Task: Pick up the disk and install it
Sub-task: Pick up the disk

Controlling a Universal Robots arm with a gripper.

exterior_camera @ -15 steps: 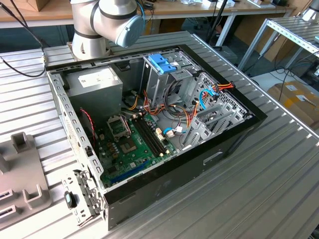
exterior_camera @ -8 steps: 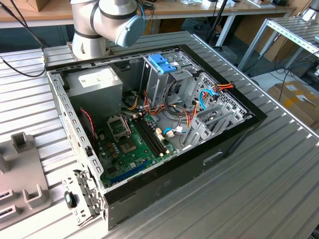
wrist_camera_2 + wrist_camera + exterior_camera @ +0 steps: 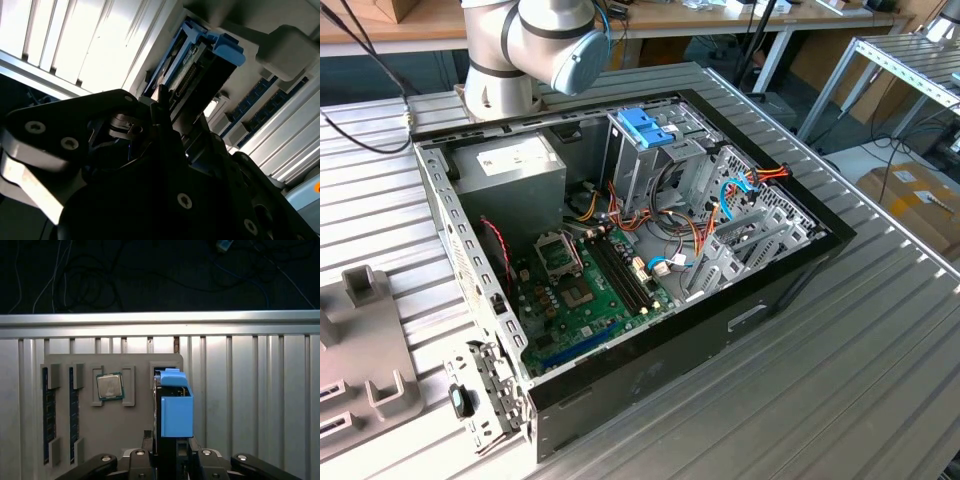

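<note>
One flat metal disk (image 3: 177, 417) in a light-blue plastic rail frame, pinched between the black jaws, right by the grey slotted holder (image 3: 135, 362) on the ribbed desk (image 3: 250, 390).

So the arm (image 3: 535, 45) stands near the bench's far edge in the exterior view: grey shoulder joint with a blue cap, chunky round base under it. In the first wrist view the black gripper (image 3: 172, 452) is clamped on the disk (image 3: 176, 410), which sticks straight out from between its jaws. The second wrist view has dark linkage plates with screw heads and one of the fingers (image 3: 161, 102) pressed against the disk's edge.
</note>
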